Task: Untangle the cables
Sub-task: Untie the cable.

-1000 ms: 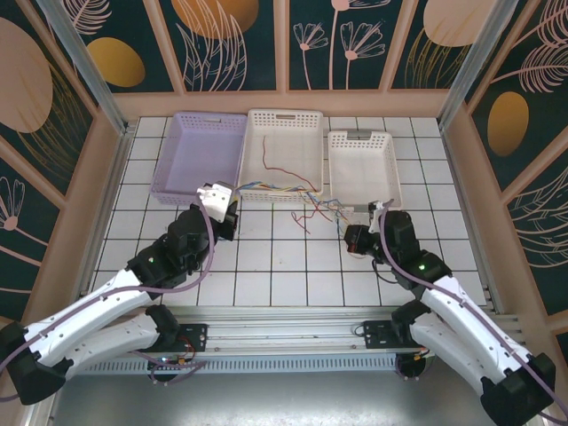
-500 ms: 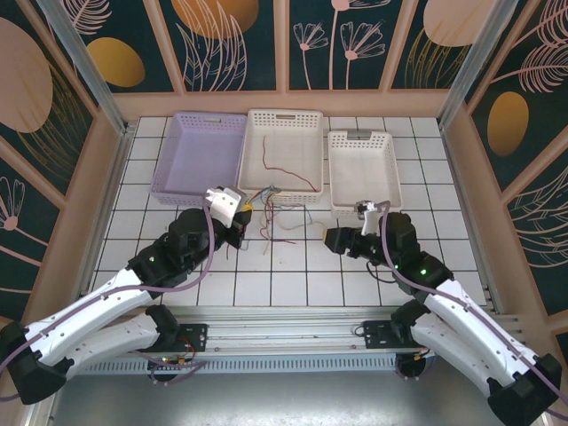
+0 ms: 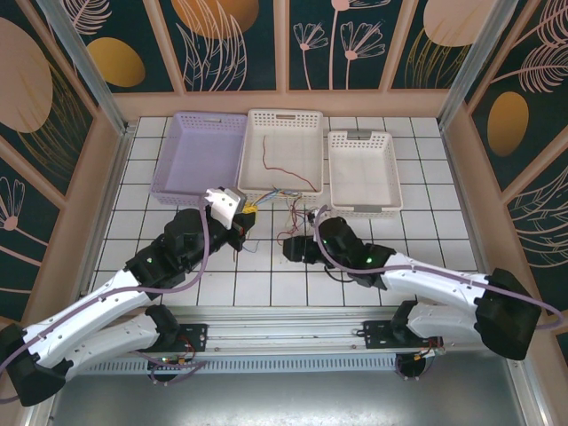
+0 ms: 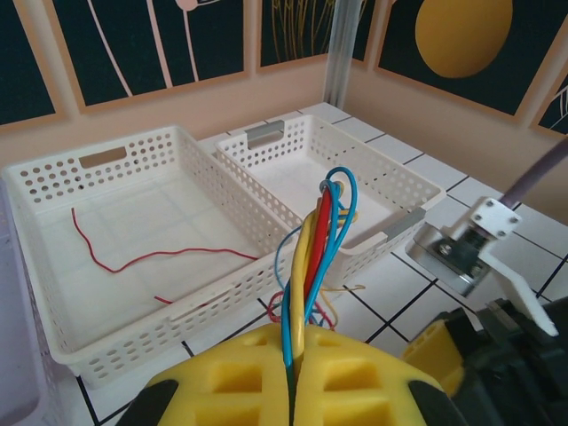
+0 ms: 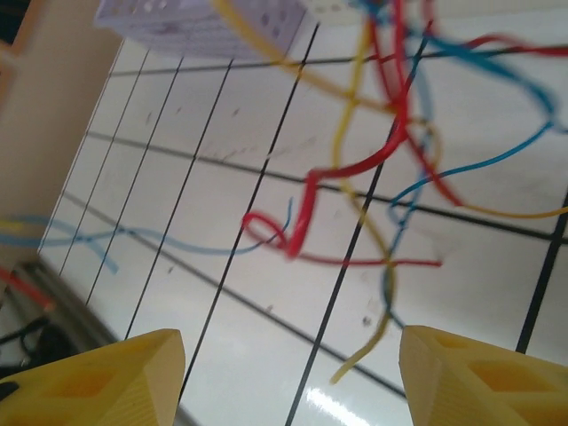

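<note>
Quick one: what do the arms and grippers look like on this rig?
Left arm and right arm: white shells with black joints, a purple-grey cable looped along each, and a small green light near the wrist. The left gripper and right gripper have chunky yellow fingers with waffle-like recesses. A white bracket sits on the left wrist.

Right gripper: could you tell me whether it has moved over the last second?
Yes. The right gripper swung left, from before the small basket to before the middle basket.
</note>
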Motion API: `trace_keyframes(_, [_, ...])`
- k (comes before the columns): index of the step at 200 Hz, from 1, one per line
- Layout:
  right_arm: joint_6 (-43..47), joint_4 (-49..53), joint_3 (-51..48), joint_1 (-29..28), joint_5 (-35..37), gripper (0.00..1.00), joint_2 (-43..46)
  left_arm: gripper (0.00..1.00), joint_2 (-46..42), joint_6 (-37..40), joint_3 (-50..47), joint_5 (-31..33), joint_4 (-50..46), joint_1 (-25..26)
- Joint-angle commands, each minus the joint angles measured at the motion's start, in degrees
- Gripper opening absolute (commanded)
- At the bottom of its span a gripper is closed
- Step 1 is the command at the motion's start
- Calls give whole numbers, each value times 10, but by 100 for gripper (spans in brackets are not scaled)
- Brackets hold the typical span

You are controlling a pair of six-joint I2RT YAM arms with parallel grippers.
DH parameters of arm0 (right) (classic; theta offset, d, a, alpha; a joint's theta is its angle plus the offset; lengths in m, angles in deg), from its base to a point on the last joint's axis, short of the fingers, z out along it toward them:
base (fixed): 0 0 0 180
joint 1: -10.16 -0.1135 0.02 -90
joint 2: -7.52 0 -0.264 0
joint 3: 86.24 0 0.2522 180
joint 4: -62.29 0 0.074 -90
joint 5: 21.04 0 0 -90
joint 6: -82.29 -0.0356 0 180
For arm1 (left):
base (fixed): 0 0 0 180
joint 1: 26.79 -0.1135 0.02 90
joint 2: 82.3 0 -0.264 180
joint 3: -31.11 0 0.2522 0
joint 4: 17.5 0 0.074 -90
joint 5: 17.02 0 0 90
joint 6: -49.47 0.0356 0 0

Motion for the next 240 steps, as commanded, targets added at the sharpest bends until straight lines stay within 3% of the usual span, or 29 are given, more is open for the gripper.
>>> trace_keyframes(1, [-28,-62,25,-4,67,66,-6,0,-4,-1,-2,-11,28,-3])
trace_keyframes(27, [-41,-99,30,-1,67,65,-33,0,0,1,-1,-16,27,-3])
trace_keyframes(75, [-51,-116,53,1,62,54,-91,0,-5,2,-2,-18,26,-4])
trace_keyframes(95, [-56,-107,62,1,76,39,-105,0,-6,5,-3,-17,25,-4])
trace_keyframes(125, [-56,-67,70,3,101,0,-100,0,-5,7,-4,-7,23,-4])
trace_keyframes(169, [-63,-9,10,20,121,0,-26,0,-3,9,6,64,4,-4])
trace_keyframes(211, [-90,50,-96,109,80,0,157,0,3,10,17,144,-13,-4])
trace_keyframes(240, [-100,141,-116,150,82,0,264,0,7,11,23,191,-24,-7])
